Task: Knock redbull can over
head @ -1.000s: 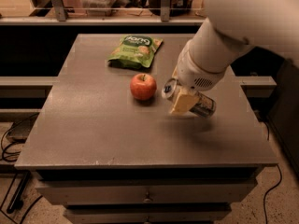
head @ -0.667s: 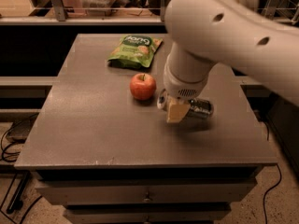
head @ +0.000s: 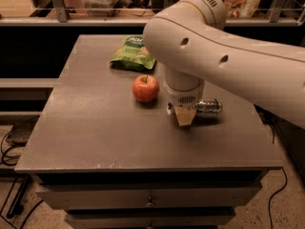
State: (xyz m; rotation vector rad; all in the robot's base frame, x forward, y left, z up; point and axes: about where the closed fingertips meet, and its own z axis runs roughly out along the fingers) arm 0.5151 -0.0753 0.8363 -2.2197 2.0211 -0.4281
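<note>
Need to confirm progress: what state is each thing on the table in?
redbull can: lying on its side.
hand: low, at the can's left end, right of the apple.
apple: upright, stem up, apart from the hand.
green snack bag: lying flat, far side.

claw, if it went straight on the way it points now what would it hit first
The claw points down, so it would most likely meet the table top just under its tip. The can lies on its side apparently between its open fingers, though depth is unclear.
</note>
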